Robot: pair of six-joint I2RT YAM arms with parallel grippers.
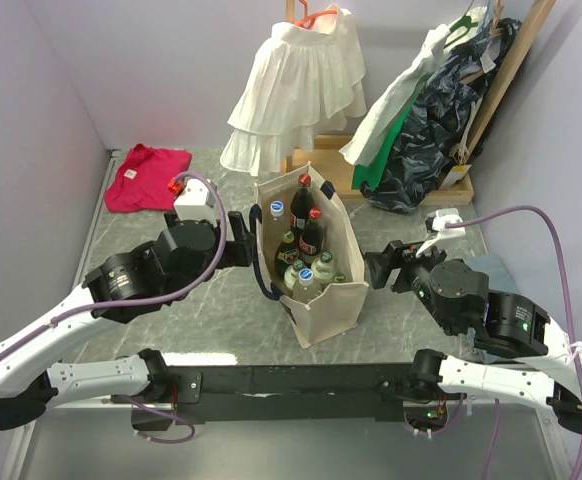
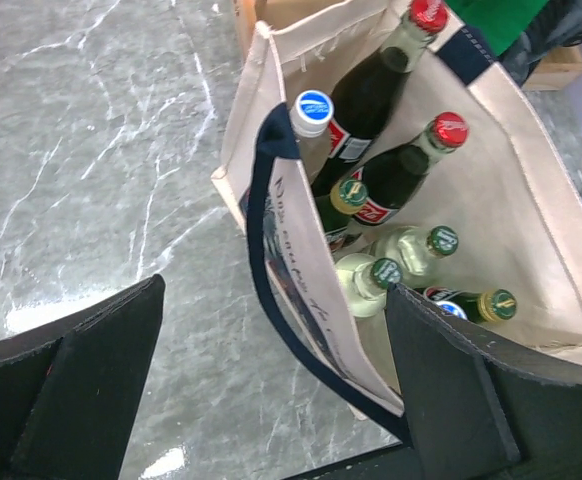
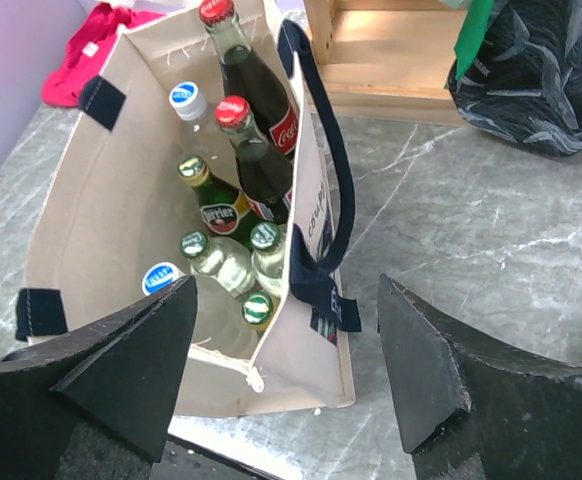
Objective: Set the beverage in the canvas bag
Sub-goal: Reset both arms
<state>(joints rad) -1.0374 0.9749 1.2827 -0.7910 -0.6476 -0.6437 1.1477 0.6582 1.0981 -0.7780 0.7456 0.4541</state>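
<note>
Canvas bag (image 1: 326, 305) upright, bottles (image 1: 311, 238) inside; left pincer (image 2: 273, 292), right pincer (image 3: 286, 287) spread, empty.

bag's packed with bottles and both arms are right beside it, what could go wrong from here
1. A navy handle hangs loose down the side of the canvas bag, right ahead of the open right end effector. A reach or a close there might snag it and tug the bag.
2. The tallest red-capped bottle leans and pokes past the rim. A nudge from the open left end effector could knock the glass bottles together.
</note>
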